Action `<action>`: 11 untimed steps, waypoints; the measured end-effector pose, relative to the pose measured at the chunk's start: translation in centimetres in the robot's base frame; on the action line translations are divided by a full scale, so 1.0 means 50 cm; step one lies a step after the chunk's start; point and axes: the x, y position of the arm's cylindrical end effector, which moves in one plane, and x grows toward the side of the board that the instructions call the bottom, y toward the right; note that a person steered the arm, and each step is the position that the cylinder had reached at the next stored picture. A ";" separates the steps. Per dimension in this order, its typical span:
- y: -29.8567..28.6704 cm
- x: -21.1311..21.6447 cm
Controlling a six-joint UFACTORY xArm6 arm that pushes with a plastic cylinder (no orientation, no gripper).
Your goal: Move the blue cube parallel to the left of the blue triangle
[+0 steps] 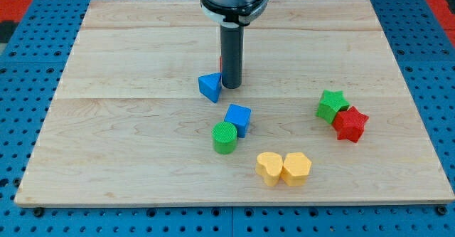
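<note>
The blue triangle (pixel 210 87) lies near the middle of the wooden board (pixel 128 123). The blue cube (pixel 238 119) sits below and a little to the right of it, touching a green cylinder (pixel 225 137) at its lower left. My tip (pixel 231 86) rests on the board right beside the triangle's right side, above the cube. A sliver of a red block (pixel 221 62) shows behind the rod, mostly hidden.
A green star (pixel 330 104) and a red star (pixel 350 123) touch each other at the view's right. A yellow heart and a yellow hexagon sit side by side near the bottom, below the cube. Blue pegboard surrounds the board.
</note>
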 end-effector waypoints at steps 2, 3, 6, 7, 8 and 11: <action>0.125 0.164; 0.006 0.149; -0.150 0.093; -0.100 0.120; -0.104 0.118; -0.136 0.042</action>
